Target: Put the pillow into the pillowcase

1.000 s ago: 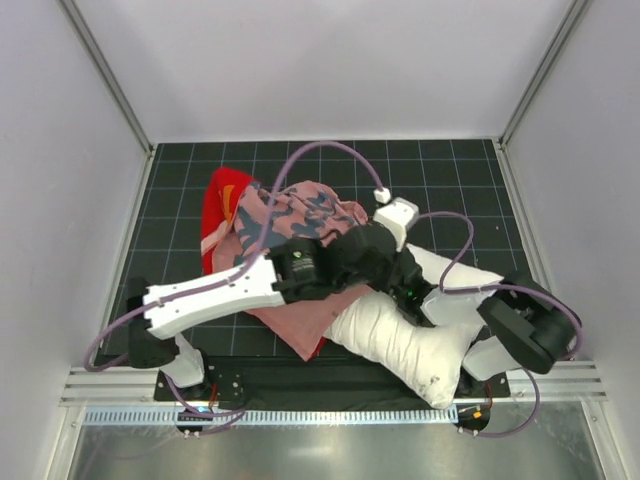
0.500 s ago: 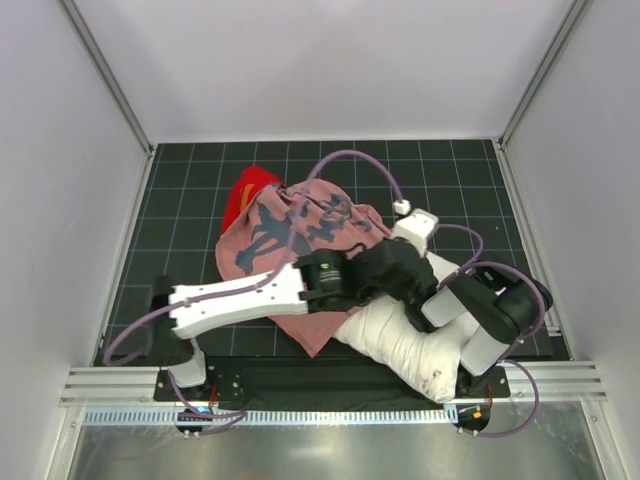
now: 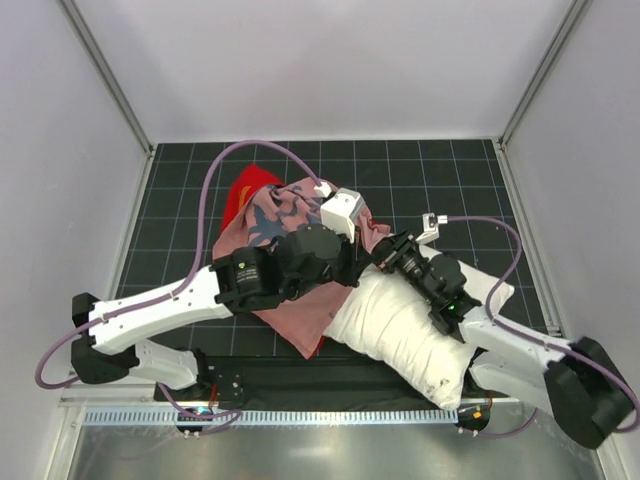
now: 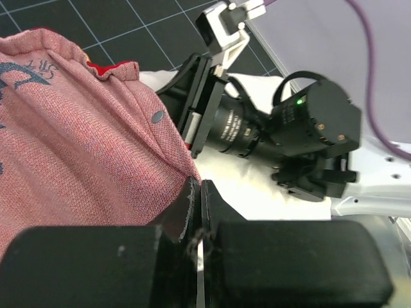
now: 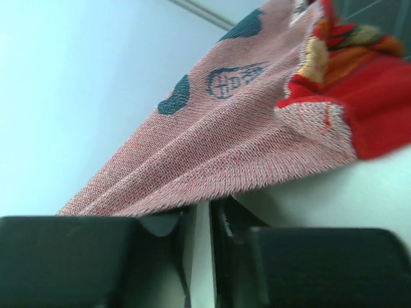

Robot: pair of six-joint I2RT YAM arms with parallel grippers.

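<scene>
While the hem of the case [image 3: 285, 215] is met by 2 grippers, the pillow [image 3: 400, 330] is seen mostly outside it.
The pillow is laid slantwise on the near right of the mat [image 3: 180, 200], with its far-left end pushed up against the case's mouth and the rest left bare. The case is bunched up mid-mat with the pink reverse turned outward, and a bit of red is shown at its far-left edge. The left gripper [image 4: 196, 192] is clamped tight on the pink hem, with a pinch of cloth caught between its fingers. The right gripper [image 5: 204, 208] is moving just beside it over the pillow, fingers nearly together with a thin slit. Cloth is draped right up to its tips, but whether it's actually pinched can't be told.
</scene>
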